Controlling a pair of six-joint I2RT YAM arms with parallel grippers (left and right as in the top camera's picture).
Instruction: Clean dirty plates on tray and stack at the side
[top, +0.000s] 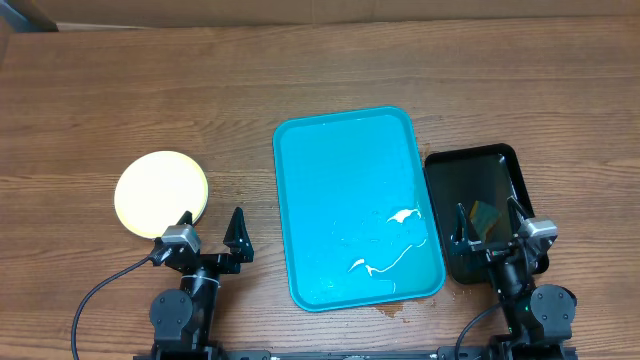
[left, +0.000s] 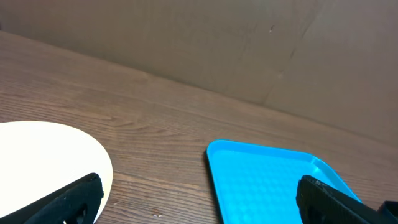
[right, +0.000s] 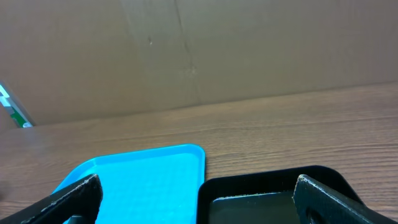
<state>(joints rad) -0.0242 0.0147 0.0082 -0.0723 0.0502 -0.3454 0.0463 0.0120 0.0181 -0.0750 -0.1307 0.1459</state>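
Both arms sit folded low at the 6 o'clock edge of the table (top: 120, 90), wrists level and aimed toward 12 o'clock. The left gripper (top: 210, 222) is released, its two dark fingers (left: 68, 202) spread wide with nothing between them. It hovers just past the 5 o'clock edge of the plates (top: 161, 194). The right gripper (top: 488, 222) is likewise spread and empty. It hangs over the near half of the black tray (top: 500, 165), above a small olive sponge-like block (top: 487, 213) lying in it. From above the plates read as one pale yellowish disc lying flat, with a thin offset rim along its 3 o'clock side. How many are piled there cannot be counted. They rest on the bare wood well apart from the blue tray (top: 340, 170), at its 9 o'clock. The blue tray lies flat mid-table, its long axis running roughly 12 to 6, with the far end leaning slightly toward 11. Glinting wet streaks (top: 400, 215) cross its near right part. The black tray sits just beside it at 3 o'clock. A small brown spot (top: 392, 310) marks the table at the blue tray's near edge. A cardboard wall (right: 249, 50) closes the far side.
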